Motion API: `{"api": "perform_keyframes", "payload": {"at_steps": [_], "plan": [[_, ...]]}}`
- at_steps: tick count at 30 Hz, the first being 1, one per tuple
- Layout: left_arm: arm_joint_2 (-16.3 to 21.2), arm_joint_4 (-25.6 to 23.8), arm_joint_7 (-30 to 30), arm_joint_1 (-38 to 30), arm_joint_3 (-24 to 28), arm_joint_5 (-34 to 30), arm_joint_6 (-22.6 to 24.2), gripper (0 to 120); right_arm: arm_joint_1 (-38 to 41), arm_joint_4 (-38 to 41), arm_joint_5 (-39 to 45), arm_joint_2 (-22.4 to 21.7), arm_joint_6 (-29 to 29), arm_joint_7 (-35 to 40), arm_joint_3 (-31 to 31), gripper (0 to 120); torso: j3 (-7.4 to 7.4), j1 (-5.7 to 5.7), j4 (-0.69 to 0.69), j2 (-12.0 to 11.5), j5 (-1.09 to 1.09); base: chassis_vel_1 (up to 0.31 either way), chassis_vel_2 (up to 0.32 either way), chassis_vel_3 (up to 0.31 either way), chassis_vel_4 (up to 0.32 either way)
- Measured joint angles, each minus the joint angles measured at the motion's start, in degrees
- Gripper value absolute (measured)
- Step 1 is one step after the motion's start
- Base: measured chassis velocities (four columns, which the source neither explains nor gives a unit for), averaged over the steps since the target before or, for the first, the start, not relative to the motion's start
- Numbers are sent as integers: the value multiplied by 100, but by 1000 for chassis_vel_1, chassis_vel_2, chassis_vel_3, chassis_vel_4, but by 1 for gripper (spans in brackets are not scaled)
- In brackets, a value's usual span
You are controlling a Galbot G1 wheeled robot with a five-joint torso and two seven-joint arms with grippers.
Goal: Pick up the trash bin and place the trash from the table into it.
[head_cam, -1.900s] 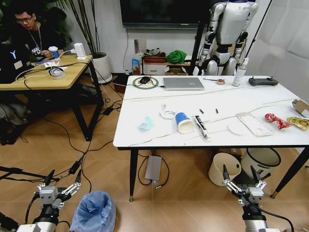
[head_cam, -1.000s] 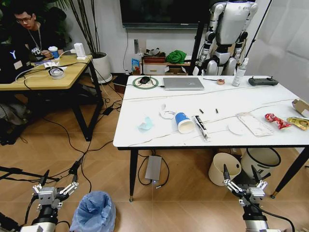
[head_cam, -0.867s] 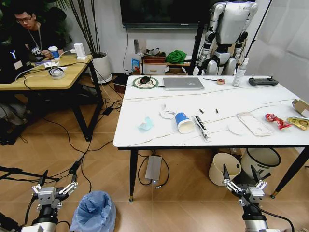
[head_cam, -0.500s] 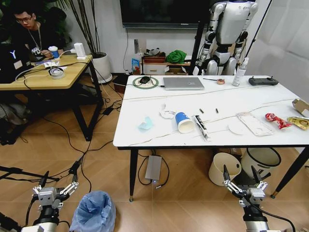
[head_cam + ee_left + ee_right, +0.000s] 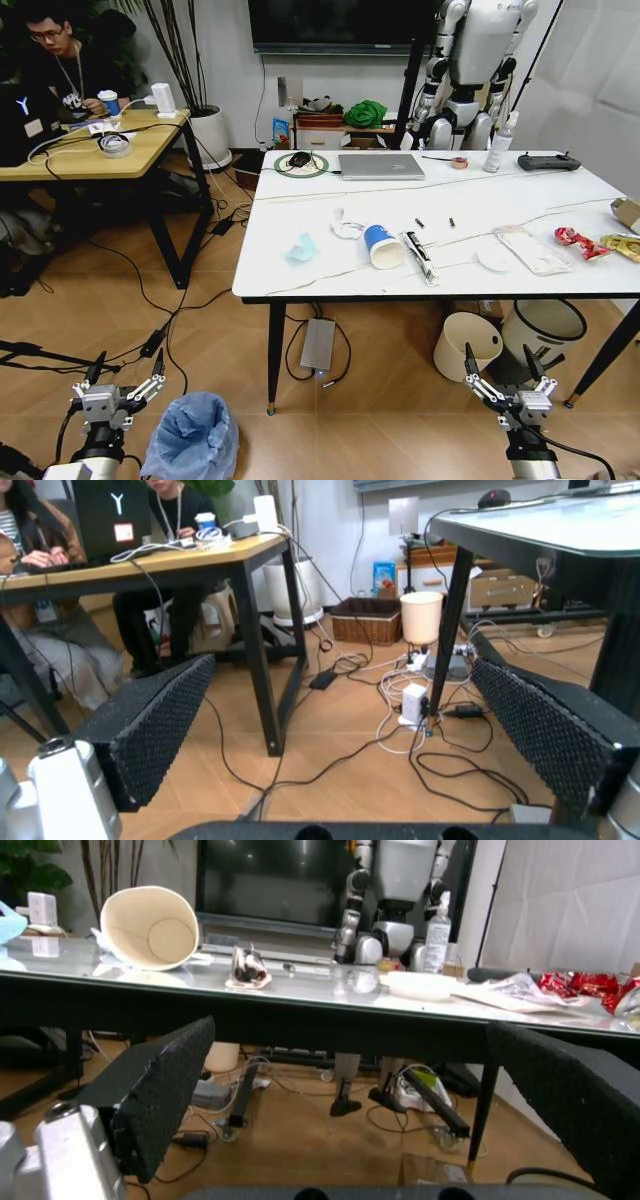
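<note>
The trash bin [image 5: 192, 437], lined with a crinkly light-blue bag, stands on the floor at the lower left, just right of my open left gripper [image 5: 125, 372]. My right gripper [image 5: 499, 364] hangs open low in front of the table [image 5: 300, 285], below its front edge. On the marble top lie a bluish tissue [image 5: 301, 250], a white tissue [image 5: 347, 229], a tipped blue-white paper cup [image 5: 382, 247], a white lid [image 5: 491, 260], a clear package [image 5: 533, 251], a red wrapper [image 5: 580, 240] and a yellow wrapper [image 5: 625, 245]. The right wrist view sees the cup [image 5: 150, 928] and red wrapper [image 5: 580, 983] across the tabletop.
A grey laptop [image 5: 379, 166], a black controller [image 5: 548, 162] and a spray bottle [image 5: 503, 143] sit at the table's far side. A cream bucket [image 5: 466, 345] and a white-and-grey bin [image 5: 541, 331] stand under the table's right end. Cables cross the floor. A wooden desk [image 5: 95, 160] is at left.
The whole view has shifted slightly: the table and room sit a little higher and wider in frame, so the camera moved. Both grippers stay low and open.
</note>
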Motion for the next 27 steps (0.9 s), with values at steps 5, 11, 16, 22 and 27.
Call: {"api": "perform_keyframes", "payload": {"at_steps": [5, 11, 16, 22, 27], "plan": [[0, 18, 3, 2, -3, -8, 1, 100, 24, -16, -8, 0, 0, -8, -7, 100, -66, -51, 0, -118, 0, 0, 0, 0, 0], [-2, 25, 6, -3, -10, -14, 5, 100, 44, -21, -10, 0, -1, -12, -12, 100, -140, -107, 0, -247, 0, 0, 0, 0, 0], [-3, 25, 16, -35, -7, -14, 33, 100, 57, -43, -12, 0, -6, -16, -14, 100, -216, -165, 0, -382, 0, 0, 0, 0, 0], [-5, 140, 30, -233, 125, -17, 141, 100, 149, -165, -13, 0, -65, -19, -19, 100, -323, -250, 0, -575, 0, 0, 0, 0, 0], [74, 213, 18, -400, 279, -18, 221, 100, 115, -179, -50, 0, -52, -30, 33, 100, -421, -323, -1, -745, 0, 0, 0, 0, 0]]}}
